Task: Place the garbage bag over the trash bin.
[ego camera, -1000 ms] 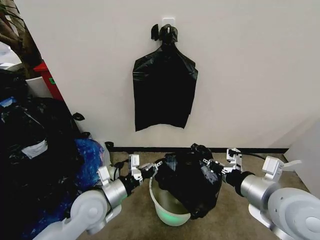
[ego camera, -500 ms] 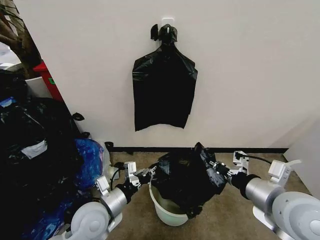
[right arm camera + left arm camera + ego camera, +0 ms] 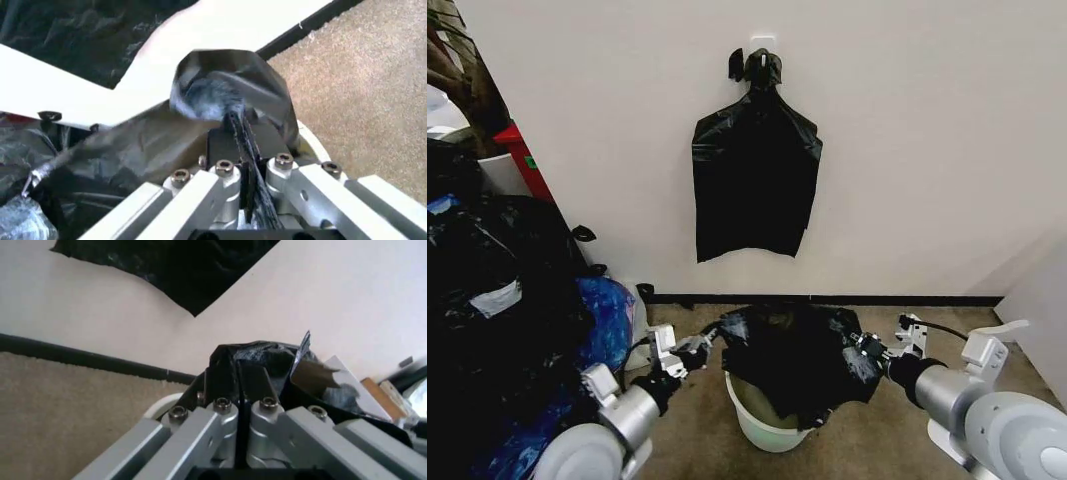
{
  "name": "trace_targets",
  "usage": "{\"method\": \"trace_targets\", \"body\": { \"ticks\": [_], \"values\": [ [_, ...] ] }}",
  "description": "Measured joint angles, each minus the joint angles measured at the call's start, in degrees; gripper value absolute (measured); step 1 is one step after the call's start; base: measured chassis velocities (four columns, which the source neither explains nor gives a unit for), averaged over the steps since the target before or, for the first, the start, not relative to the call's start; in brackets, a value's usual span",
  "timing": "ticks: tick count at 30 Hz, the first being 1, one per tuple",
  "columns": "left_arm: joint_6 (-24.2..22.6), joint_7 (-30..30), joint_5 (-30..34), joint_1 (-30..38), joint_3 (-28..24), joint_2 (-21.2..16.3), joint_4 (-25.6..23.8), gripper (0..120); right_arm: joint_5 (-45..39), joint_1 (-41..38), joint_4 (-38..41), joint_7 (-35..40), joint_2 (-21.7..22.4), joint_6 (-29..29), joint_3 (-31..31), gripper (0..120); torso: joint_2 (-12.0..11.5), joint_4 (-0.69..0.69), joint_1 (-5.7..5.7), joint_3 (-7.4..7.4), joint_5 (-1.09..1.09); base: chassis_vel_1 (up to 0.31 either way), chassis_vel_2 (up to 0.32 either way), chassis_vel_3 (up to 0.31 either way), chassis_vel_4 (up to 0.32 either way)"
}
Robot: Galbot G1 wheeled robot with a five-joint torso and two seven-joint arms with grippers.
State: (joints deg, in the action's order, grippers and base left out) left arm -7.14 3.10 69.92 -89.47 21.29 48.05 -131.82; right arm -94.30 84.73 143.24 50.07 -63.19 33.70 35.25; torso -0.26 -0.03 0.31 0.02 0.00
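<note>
Head view showed the garbage bag (image 3: 795, 360) stretched over the trash bin (image 3: 762, 420), the left gripper (image 3: 701, 347) and right gripper (image 3: 859, 345) each clenched on an opposite bag edge, probably to spread its mouth wider than the rim. Bare carpet (image 3: 877, 440) around the bin left room for lowering.

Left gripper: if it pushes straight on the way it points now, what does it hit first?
The left gripper, shut on the garbage bag, points toward the wall; it likely meets more bag over the trash bin.
</note>
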Motion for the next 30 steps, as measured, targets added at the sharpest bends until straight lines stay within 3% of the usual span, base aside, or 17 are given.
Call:
{"method": "trace_targets", "body": {
  "ticks": [8,21,30],
  "values": [
    [-1.67,-0.58,-1.51,0.65,-0.87,-2.22,1.58,0,-1.19,-1.93,0.0,4.23,0.87,-1.86,-3.23,0,0.0,0.0,0.0,0.01,-0.01,0.0,0.0,0.0,0.0],
    [-1.81,0.61,-8.63,-5.89,-3.42,-0.78,1.66,0,6.95,5.31,0.0,8.48,-1.12,-5.17,-8.09,0,0.0,0.0,0.0,0.0,0.0,0.0,0.0,0.0,0.0],
    [-0.91,1.06,-13.44,-6.51,-7.65,1.1,5.65,0,8.47,9.9,0.0,10.31,-3.58,-5.16,-8.22,0,0.0,0.0,0.01,0.0,0.0,0.0,0.0,0.0,0.0]
  ]
}}
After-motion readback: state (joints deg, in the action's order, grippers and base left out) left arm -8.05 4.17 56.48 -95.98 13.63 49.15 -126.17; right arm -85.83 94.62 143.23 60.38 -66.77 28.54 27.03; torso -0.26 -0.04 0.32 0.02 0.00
